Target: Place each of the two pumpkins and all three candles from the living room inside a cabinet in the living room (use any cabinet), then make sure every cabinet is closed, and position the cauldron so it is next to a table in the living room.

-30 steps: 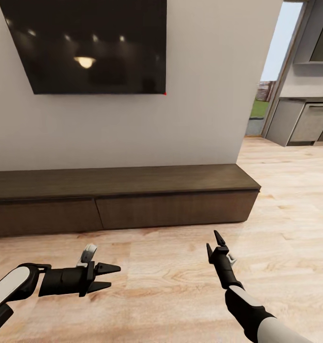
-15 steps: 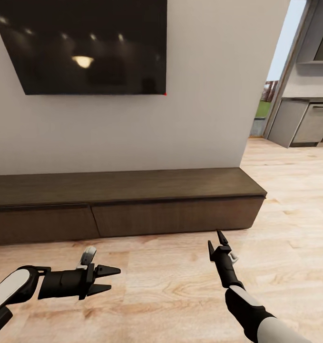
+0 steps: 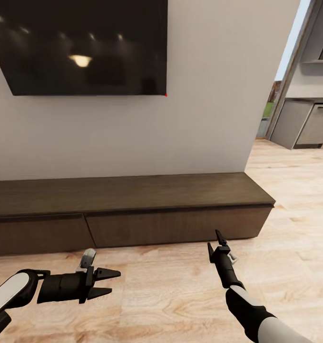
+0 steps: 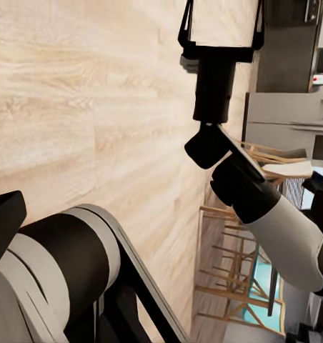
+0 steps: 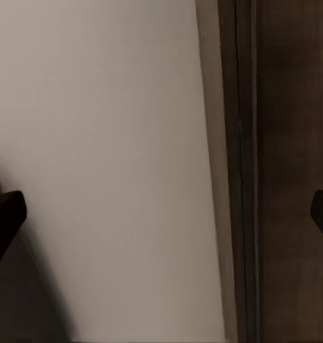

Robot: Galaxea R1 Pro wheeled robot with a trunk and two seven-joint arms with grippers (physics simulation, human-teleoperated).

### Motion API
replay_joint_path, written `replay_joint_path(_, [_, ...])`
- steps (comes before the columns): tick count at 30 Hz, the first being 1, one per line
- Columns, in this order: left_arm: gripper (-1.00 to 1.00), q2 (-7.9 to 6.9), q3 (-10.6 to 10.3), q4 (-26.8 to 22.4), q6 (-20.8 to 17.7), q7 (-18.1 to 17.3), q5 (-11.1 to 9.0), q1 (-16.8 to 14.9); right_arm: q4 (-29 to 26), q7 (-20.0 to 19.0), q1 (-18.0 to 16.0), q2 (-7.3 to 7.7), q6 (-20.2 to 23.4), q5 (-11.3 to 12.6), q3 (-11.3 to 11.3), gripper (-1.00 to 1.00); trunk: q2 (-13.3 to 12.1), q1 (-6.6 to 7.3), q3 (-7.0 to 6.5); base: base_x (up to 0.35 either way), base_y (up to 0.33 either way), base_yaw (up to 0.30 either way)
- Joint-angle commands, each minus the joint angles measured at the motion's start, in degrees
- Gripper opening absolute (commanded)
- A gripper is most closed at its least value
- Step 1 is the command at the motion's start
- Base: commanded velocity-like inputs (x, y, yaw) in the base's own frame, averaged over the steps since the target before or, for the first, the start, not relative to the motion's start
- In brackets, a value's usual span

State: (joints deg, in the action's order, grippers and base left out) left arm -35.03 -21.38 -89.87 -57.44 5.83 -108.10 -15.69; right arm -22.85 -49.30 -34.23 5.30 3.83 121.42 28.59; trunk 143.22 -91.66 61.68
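The cabinet (image 3: 132, 209) runs along the wall (image 3: 204, 119) as a long low barrier, its two drawer fronts flush and shut, so nothing can pass into it from the front. Its top is flat and open to a reach from above, though the dark television (image 3: 85, 45) hangs on the wall over the left part. A strip of wooden floor (image 3: 171, 295) lies between the cabinet and the left claw, while the right claw's fingertips overlap the cabinet's lower front; the left claw (image 3: 112, 281) and the right claw (image 3: 216, 240), both with fingers parted, hang well apart. Past the cabinet's right end the floor widens toward a doorway, with grey kitchen units (image 3: 306, 124) beyond.
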Motion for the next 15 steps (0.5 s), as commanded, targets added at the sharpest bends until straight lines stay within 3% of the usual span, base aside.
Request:
replay_joint_path(1, [1.0,-0.04,-0.08,-0.06,-0.04,0.59,-0.62,-0.05,0.02,1.24,-0.05,0.0,0.4,0.47,0.34,1.0,0.02,-0.01,0.05,0.178,0.0,0.0])
replay_joint_path(4, [1.0,-0.01,-0.65,-0.23,-0.04,0.59,-0.62,-0.04,0.0,2.58,-0.05,-0.06,0.44,0.35,0.48,1.0,0.02,-0.01,0.05,0.078,0.0,0.0])
replay_joint_path(15, [1.0,0.05,-2.46,-0.58,-0.04,0.59,-0.62,-0.04,0.0,3.29,-0.05,0.22,0.46,0.18,0.94,1.0,-4.39,2.4,-1.92,0.005,0.0,0.0])
